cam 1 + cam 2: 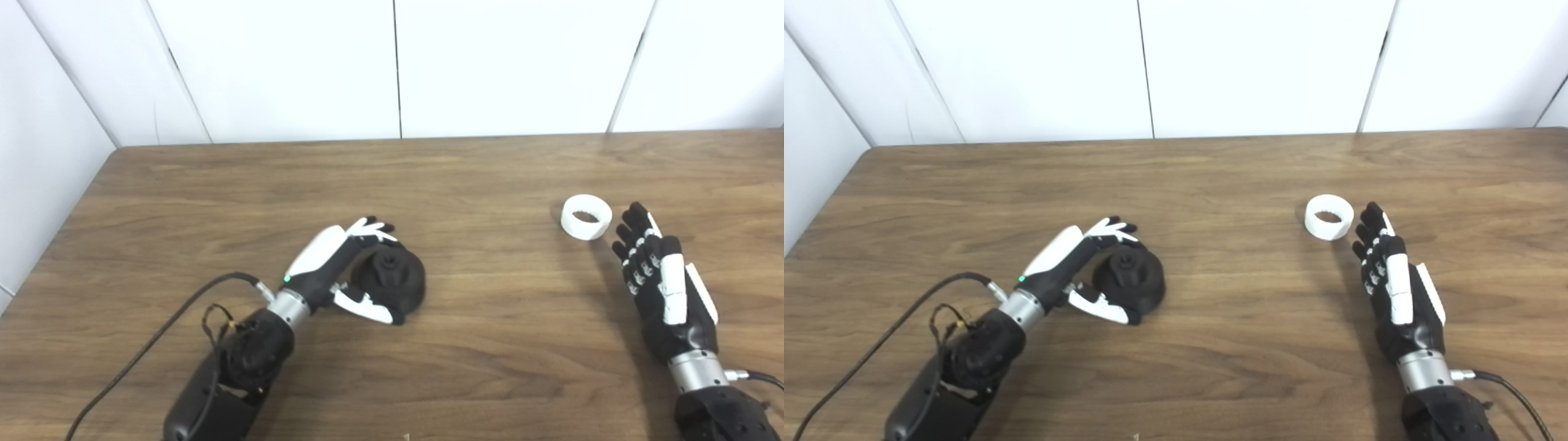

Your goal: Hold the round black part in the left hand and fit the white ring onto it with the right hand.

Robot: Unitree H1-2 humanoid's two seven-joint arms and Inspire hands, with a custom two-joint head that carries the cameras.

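Brown wood-grain surface (465, 177): backed by white wall panels (514, 61); all items are carried on it.

Left robot hand (343, 269): laid low on the surface, fingers and thumb curled around the round black plastic part (395, 278), which is gripped from its left side while resting on the surface. A green light is seen near the wrist; a black cable (153, 337) is trailed from the forearm.

Right robot hand (658, 275): empty, fingers extended and slightly apart, held over the surface.

Short white plastic ring (586, 217): lying on the surface, hollow upward, just beyond and left of the right robot hand's fingertips (634, 214), contact not discernible; well apart from the black part.
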